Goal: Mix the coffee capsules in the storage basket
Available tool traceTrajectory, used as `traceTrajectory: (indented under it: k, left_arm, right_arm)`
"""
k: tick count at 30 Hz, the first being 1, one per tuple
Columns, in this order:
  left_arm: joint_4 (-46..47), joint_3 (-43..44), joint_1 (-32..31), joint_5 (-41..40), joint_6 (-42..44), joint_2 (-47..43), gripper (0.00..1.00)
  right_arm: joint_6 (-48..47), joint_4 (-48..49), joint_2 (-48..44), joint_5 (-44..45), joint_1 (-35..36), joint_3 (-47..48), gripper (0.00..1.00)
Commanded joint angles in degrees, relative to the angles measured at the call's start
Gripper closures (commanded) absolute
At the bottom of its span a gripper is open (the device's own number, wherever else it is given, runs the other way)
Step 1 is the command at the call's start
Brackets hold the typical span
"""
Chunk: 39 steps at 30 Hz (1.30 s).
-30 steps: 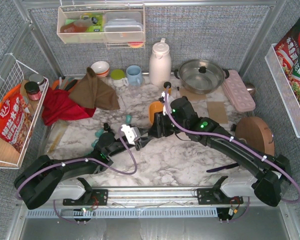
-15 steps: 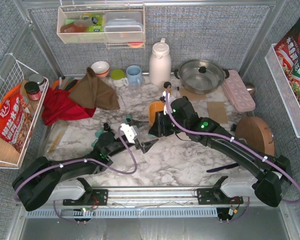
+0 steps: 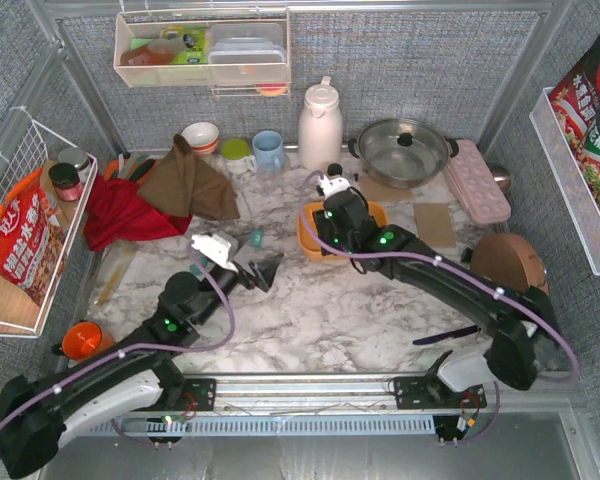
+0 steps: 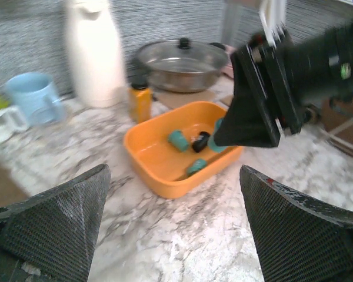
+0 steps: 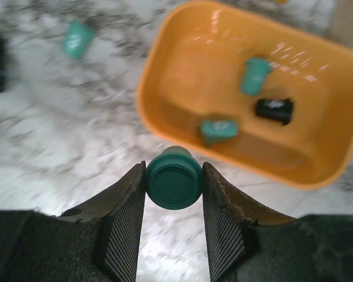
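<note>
The orange storage basket (image 5: 200,76) lies on the marble with two teal coffee capsules (image 5: 256,75) and a black one (image 5: 275,110) in it. My right gripper (image 5: 174,176) is shut on another teal capsule (image 5: 174,187), held over the marble just outside the basket's near rim. From above, the right gripper (image 3: 332,238) hides much of the basket (image 3: 308,235). A loose teal capsule (image 3: 257,238) lies left of the basket. My left gripper (image 3: 265,270) hangs wide open and empty, short of the basket (image 4: 165,176), and apart from it.
An amber bottle (image 4: 140,101), a white thermos (image 3: 320,125), a blue mug (image 3: 268,150) and a steel pot (image 3: 402,150) stand behind the basket. A pink egg tray (image 3: 477,180) and round wooden board (image 3: 510,265) are at the right, cloths (image 3: 150,200) at the left.
My left gripper opened wide and drew back to the left, away from the right gripper. My right gripper swung farther back over the basket, after closing on its teal capsule.
</note>
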Motion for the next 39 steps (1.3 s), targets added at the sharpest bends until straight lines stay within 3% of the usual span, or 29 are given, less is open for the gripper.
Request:
traceTrajectory:
  k: [1,9,11,14,19,22,28,33,39]
  left_arm:
    - [-24.3,5.7,0.0,-19.3,-9.6,-5.9,0.01]
    - [-52.8,18.2,0.0,-25.1,-11.8,-12.3,0.01]
    - [-54.1,17.2,0.0,-26.2,-10.9,-14.8,0.01]
    - [-51.7,13.8,0.0,-27.0,-10.8,-18.6,0.01]
    - [-49.4,12.5,0.2,-25.8,-9.1,-21.5,0.01]
    - [-49.9,12.1,0.2,-25.5,-9.3,-21.7,0.01]
    - [-51.0,12.8,0.2,-26.2,-10.2,-20.1,0.01]
    - [-53.9,14.5,0.2,-28.4,-15.6,-17.7,0.01]
    - [-59.9,13.4,0.1,-38.6,-33.4,-13.0,0.01]
  right_arm:
    - [-9.2,5.4,6.5,14.5,-1.3,2.5,0.78]
    - [-11.8,8.7,19.4,16.4,-5.1,9.4,0.78]
    - [-11.0,9.3,21.6,16.3,-5.9,10.5,0.77]
    - [-8.7,9.4,24.3,15.1,-6.9,11.7,0.65]
    - [-5.3,9.3,26.8,12.8,-8.6,12.9,0.54]
    - [-4.3,8.5,26.9,12.5,-9.1,13.1,0.42]
    - [-2.9,6.4,23.4,12.3,-9.6,11.4,0.20]
    - [-1.8,7.8,15.2,12.4,-9.6,5.5,0.17]
    - [-1.4,11.7,2.5,9.8,-9.6,-5.9,0.18]
